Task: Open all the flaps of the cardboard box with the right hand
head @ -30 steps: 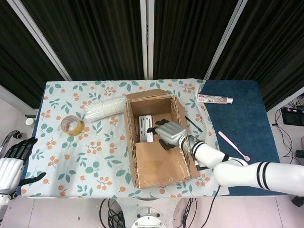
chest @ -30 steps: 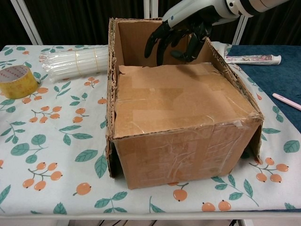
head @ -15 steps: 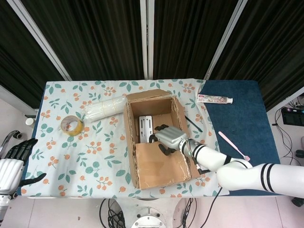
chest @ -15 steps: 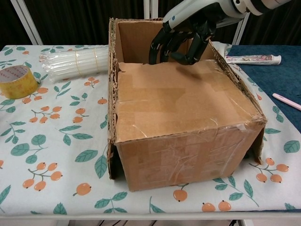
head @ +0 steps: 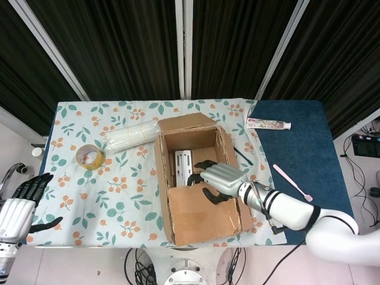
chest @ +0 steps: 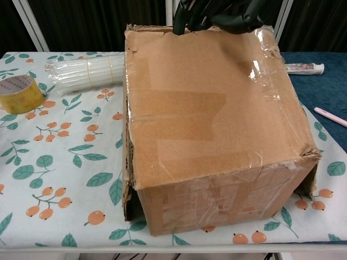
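Black curtains hang behind a desk (head: 71, 178) covered in a leaf-and-fruit cloth, with a blue cloth toward 3 o'clock. The cardboard box (head: 199, 178) sits at the desk's centre. The right hand (head: 218, 178) grips the far edge of the near flap (chest: 211, 103), fingers (chest: 187, 13) curled over it, and the flap is tilted up. The left hand (head: 18, 205) hangs off the desk at 8 o'clock, fingers apart, holding nothing. At 10 o'clock lie a tape roll (head: 89, 157) and a plastic tube bundle (head: 130, 135); a toothpaste tube (head: 268, 124) and pink toothbrush (head: 292, 182) lie on the blue cloth.
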